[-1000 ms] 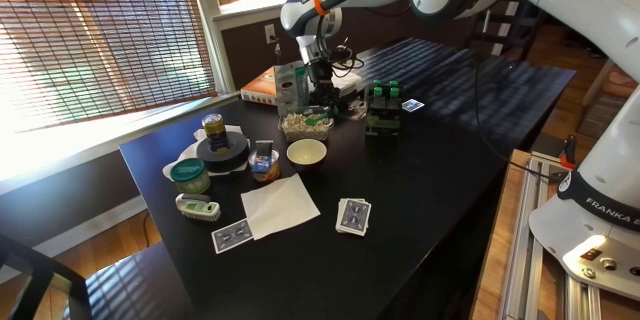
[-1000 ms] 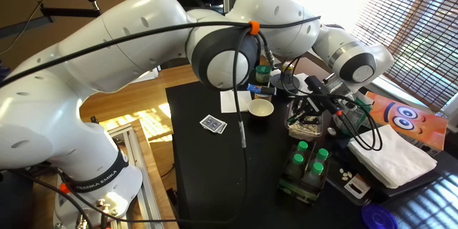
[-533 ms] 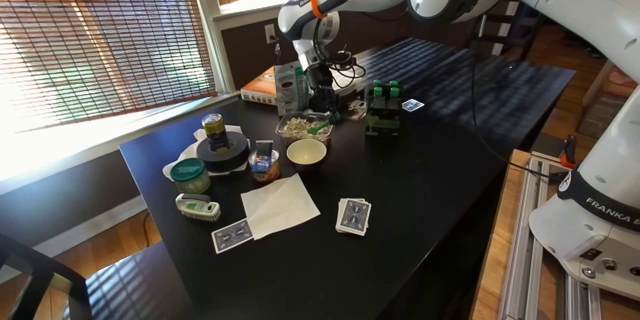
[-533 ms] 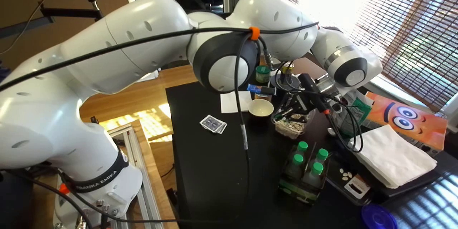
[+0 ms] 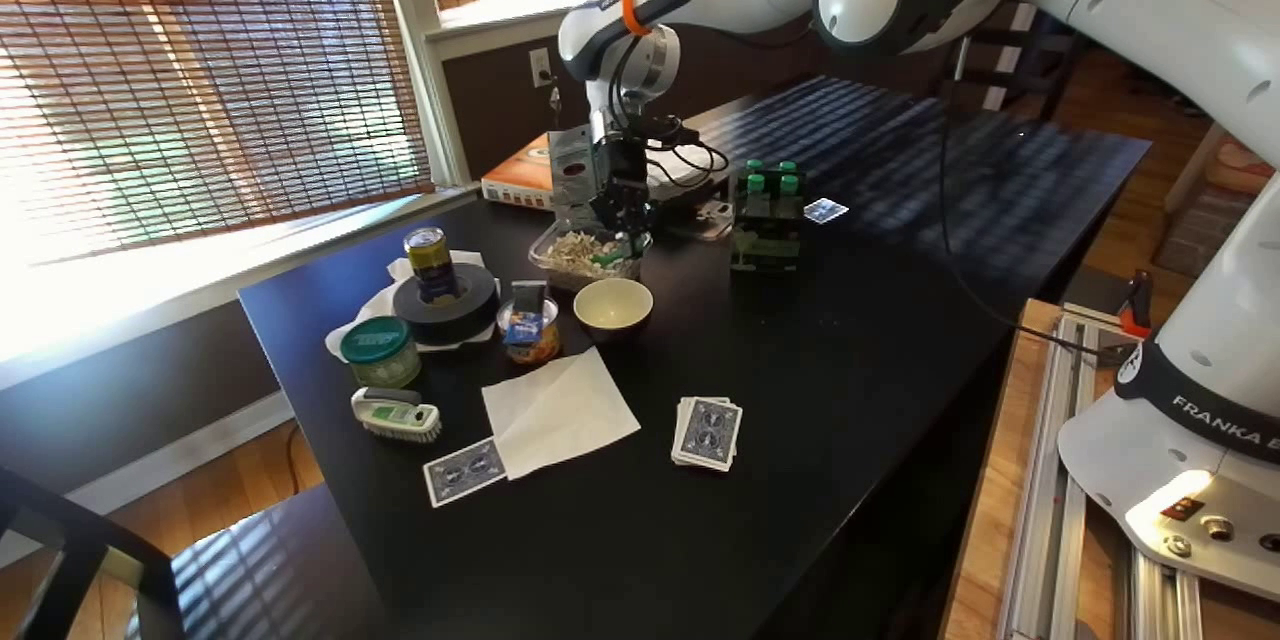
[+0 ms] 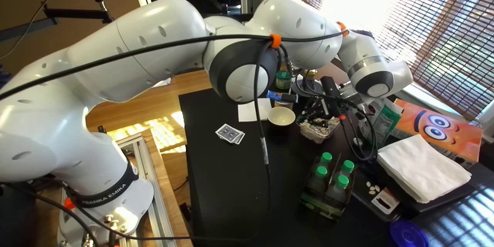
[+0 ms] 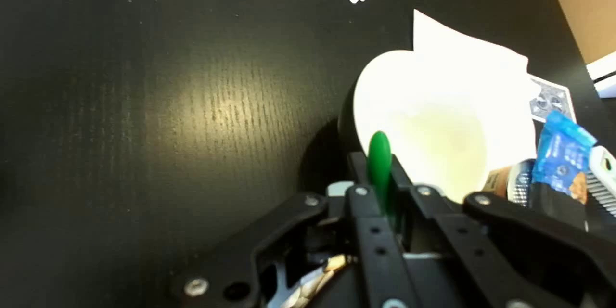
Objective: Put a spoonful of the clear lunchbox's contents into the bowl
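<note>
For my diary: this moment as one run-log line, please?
gripper: shut on green spoon | spoon end: in clear lunchbox | bowl: no food visible

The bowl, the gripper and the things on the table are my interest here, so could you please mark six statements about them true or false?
1. The gripper holds a green utensil. True.
2. The clear lunchbox, with pale food inside, stands close to the bowl. True.
3. Food already fills the bowl. False: no food shows in it.
4. Red caps top the four-pack. False: the bottles have green caps.
5. A scrub brush lies near the teal-lidded jar. True.
6. The stacked cards lie face up. False: the top card shows its patterned back.
</note>
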